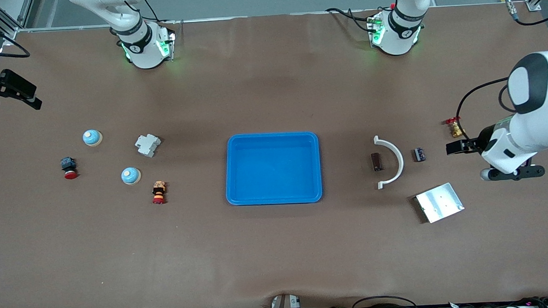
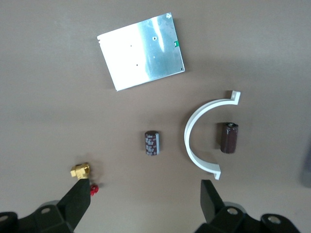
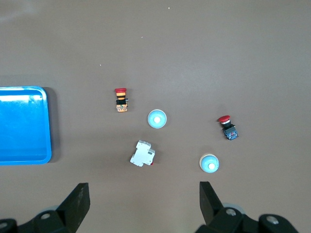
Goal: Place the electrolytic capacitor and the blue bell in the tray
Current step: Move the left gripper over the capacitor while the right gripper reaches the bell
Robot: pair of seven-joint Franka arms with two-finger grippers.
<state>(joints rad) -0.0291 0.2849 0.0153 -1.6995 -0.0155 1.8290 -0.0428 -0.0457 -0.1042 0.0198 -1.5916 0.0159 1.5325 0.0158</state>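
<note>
capacitor (image 2: pixel 153 142) small rigid slick cylinder, light, pinch across body | bell (image 1: pixel 130 176) domed, grip low at rim | tray (image 1: pixel 238 192) empty | left gripper (image 2: pixel 146 196) released above capacitor | right gripper (image 3: pixel 144 196) released over bells

Blue tray (image 1: pixel 234 174) mid-table, nothing inside.

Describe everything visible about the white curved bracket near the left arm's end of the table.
The white curved bracket is a thin half-ring, plastic by its look, with a small squared tab at each end. It lies flat on the brown table, its open side facing the blue tray. A dark brown cylindrical capacitor lies inside its curve, apparently not touching it.
</note>
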